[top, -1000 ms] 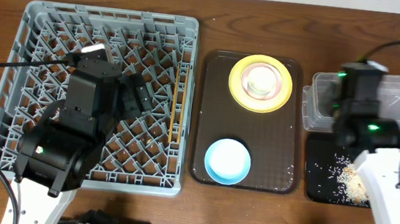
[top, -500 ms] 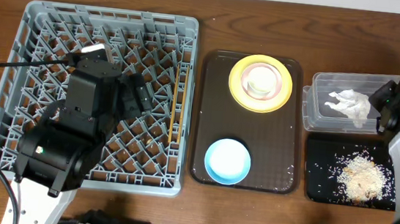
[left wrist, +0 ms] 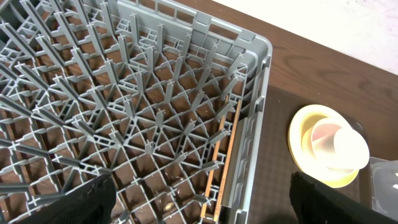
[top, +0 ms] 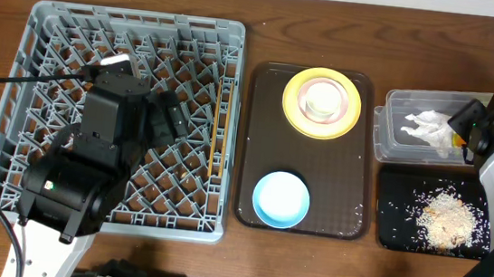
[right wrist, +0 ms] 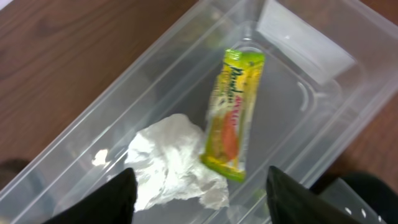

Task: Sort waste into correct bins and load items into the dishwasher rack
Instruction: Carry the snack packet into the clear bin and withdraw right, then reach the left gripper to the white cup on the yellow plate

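My right gripper point(top: 463, 126) point(right wrist: 208, 199) hangs open over the right end of the clear tub point(top: 396, 98). Inside the tub lie the yellow-green wrapper point(right wrist: 235, 112) and the crumpled napkin point(top: 428, 129) point(right wrist: 171, 162), both free of the fingers. Rice scraps point(top: 444, 217) are piled in the black tray point(top: 393, 230). My left gripper point(top: 163, 117) point(left wrist: 202, 205) is open and empty above the grey dishwasher rack point(top: 140, 21). Two chopsticks point(top: 224, 127) point(left wrist: 224, 155) lie along the rack's right wall. The yellow plate point(top: 291, 106) carries the small white bowl point(top: 323, 100) with a white cup point(left wrist: 348, 149) in it. The light blue bowl point(top: 280, 199) sits nearer.
Plate and blue bowl rest on a dark brown serving tray point(top: 343, 184) between the rack and the two bins. The clear tub and black tray touch long side to long side at the table's right edge. My left arm covers the rack's lower left part.
My right arm has pulled back to the right off the tub and its jaws have opened; the napkin and wrapper now show lying in the tub. The left arm has not moved.
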Motion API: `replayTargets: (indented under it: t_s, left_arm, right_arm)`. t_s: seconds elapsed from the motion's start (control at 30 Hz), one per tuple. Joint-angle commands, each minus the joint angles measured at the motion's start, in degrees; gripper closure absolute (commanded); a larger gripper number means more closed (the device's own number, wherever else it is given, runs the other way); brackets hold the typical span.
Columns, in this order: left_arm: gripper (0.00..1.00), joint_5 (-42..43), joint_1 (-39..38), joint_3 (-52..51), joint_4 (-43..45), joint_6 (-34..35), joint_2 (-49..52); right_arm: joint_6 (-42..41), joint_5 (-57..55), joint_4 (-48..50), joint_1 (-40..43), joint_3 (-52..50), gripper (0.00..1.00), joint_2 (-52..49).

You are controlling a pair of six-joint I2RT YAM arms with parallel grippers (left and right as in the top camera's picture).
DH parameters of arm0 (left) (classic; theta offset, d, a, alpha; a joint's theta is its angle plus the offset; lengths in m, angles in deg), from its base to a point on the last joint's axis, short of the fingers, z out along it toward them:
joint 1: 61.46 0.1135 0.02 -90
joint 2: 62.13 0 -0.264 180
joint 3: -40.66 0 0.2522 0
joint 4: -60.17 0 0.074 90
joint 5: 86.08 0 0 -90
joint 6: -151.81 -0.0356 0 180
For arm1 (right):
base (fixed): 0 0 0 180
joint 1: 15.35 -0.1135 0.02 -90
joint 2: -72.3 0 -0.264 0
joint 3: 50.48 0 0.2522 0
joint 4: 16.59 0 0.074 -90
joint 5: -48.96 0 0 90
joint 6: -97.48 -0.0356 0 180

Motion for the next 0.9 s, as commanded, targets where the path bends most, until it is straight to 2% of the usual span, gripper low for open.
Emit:
replayTargets:
  t_s: [0.0,0.1,0.23,0.43,0.87]
  left_arm:
    - [0.1,-0.7,0.3,0.8,-0.2,-0.3,0.0]
    - [0.09,-0.7,0.3,0.8,-0.2,-0.3,0.0]
    - [0.1,-0.7,0.3,0.8,-0.2,-0.3,0.0]
    - [0.09,-0.7,0.3,0.8,-0.2,-0.3,0.0]
    - [0.1,-0.7,0.3,0.8,-0.2,-0.3,0.0]
  right_arm:
    - [5.6,6.4,0.3,0.2,1.1,0.28,4.5]
    - [12.8,16.7,-0.5,0.2,1.1,0.23,8.4]
    - [14.3,20.1,-3.1,0.2,1.1,0.01,13.6]
    - [14.3,19.9,-3.3,0.2,1.1,0.01,18.3]
    - [14.3,19.9,-3.3,0.2,1.1,0.01,18.3]
